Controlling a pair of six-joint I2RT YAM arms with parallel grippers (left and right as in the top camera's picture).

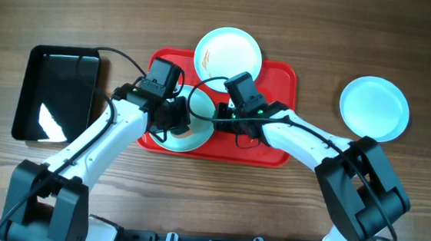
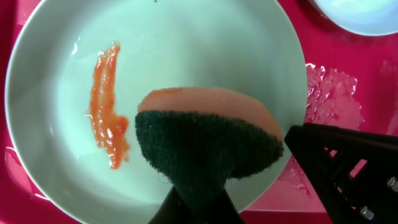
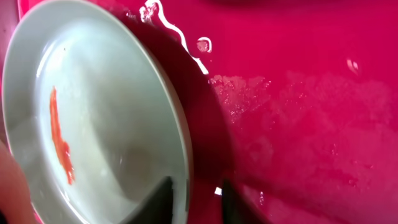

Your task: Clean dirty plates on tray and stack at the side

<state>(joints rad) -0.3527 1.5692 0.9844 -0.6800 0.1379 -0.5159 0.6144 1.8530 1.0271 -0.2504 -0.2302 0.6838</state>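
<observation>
Well, the left gripper [image 1: 173, 117] is clamped tight on the sponge [image 2: 208, 140], green face up over the plate [image 2: 186, 56] on the red tray [image 1: 271, 152]. The orange smear [image 2: 107, 106] lies just left of the sponge in the wrist view, its length running away from the hand. Opposite, the right gripper [image 3: 194, 202] stands narrowly parted astride that plate's rim. Farther off sits a second smeared plate [image 1: 228, 54], and a clean plate [image 1: 374, 108] lies off the tray

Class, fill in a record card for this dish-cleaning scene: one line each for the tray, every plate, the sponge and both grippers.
red tray: centre of table, wet patches
near plate: on the tray, orange smear
far plate: overlaps tray's far rim, faint smear
side plate: on table right of tray, looks clean
sponge: over near plate
left gripper: shut on sponge
right gripper: open, astride near plate's rim
</observation>
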